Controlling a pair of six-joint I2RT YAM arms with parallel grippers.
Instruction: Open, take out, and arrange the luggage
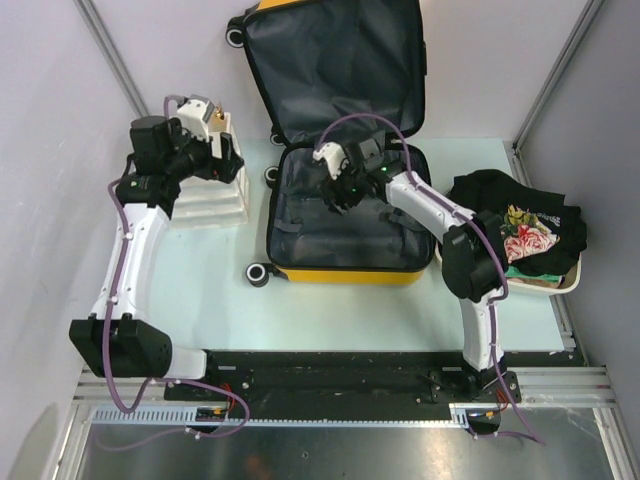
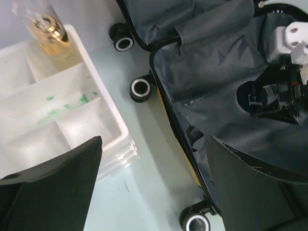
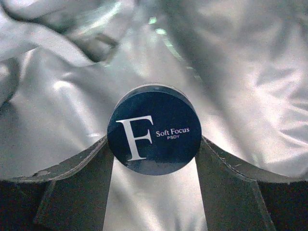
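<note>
- While the luggage (image 1: 340,272) lies open, the right claw (image 3: 154,159) pinches a navy Soft Focus compact (image 3: 154,127) inside.
- Next: release it in the suitcase.
- Empty left claw (image 2: 154,144) gapes wide.

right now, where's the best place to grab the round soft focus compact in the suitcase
Across its rim at the widest part: the navy Soft Focus compact is already pinched there by the right claw.
</note>
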